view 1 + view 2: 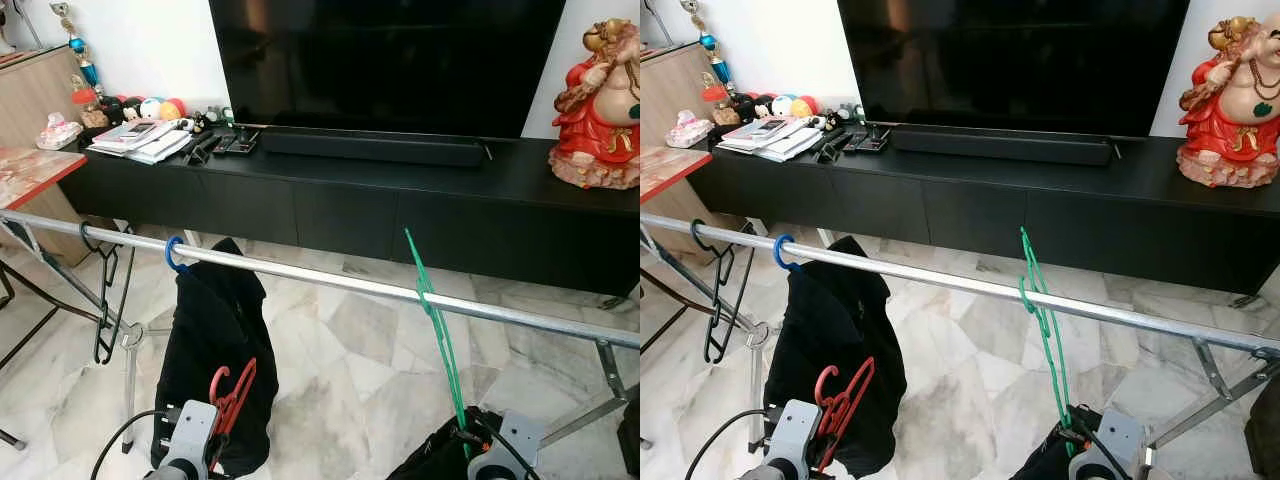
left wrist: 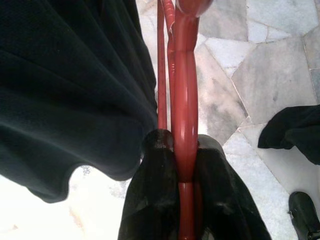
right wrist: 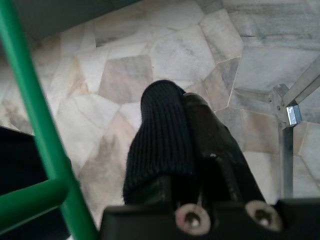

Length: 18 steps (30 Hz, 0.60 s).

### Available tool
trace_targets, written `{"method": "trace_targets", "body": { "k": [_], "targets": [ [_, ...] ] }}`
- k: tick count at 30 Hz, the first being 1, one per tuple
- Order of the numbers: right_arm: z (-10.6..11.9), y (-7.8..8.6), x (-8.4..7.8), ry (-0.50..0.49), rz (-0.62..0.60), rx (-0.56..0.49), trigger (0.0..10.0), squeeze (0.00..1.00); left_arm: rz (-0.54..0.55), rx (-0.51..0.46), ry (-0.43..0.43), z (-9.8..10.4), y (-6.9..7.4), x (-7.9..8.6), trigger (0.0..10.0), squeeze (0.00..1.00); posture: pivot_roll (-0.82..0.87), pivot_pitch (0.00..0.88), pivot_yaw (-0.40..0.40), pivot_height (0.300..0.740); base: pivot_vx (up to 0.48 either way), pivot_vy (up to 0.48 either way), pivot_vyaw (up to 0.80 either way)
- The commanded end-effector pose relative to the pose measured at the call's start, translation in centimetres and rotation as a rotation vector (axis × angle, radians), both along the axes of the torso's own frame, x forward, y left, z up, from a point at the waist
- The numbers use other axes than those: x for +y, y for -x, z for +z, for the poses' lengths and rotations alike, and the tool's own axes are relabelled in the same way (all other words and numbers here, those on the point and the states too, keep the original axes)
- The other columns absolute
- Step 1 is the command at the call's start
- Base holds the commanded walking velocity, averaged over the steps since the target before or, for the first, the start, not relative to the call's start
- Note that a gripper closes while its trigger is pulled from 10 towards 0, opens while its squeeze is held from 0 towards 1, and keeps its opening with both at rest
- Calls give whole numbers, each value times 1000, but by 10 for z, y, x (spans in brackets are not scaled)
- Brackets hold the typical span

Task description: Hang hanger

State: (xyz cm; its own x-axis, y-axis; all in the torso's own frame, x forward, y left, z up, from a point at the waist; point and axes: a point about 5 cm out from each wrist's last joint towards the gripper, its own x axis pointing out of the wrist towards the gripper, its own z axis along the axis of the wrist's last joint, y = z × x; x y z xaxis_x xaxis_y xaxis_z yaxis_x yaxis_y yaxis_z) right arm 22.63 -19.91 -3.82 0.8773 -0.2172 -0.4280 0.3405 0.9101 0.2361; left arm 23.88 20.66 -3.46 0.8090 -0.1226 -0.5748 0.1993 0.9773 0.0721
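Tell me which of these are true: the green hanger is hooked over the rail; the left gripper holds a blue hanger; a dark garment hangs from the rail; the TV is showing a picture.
1. The green hanger is hooked over the metal rail. True.
2. The left gripper holds a blue hanger. False: it grips a red hanger.
3. A black garment hangs from the rail. True, on a blue hook.
4. The TV shows a picture. False: its screen is dark.
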Motion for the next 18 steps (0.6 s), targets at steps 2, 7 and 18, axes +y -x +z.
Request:
{"method": "trace_targets", "body": {
  "k": [2, 7, 18],
  "targets": [
    [2, 1, 1, -18, 27, -34, 10000, 0, 7, 19, -3, -4, 5, 3, 10000, 0, 32, 34, 74, 740, 0, 0, 0],
    [0, 6, 4, -12, 91, -25, 10000, 0, 7, 24, 0, -5, 7, 3, 10000, 0, 28, 37, 73, 740, 0, 0, 0],
    [6, 10, -1, -102, 54, -110, 10000, 0, 3, 37, 11, -7, 9, 2, 10000, 0, 20, 42, 67, 740, 0, 0, 0]
  ]
}}
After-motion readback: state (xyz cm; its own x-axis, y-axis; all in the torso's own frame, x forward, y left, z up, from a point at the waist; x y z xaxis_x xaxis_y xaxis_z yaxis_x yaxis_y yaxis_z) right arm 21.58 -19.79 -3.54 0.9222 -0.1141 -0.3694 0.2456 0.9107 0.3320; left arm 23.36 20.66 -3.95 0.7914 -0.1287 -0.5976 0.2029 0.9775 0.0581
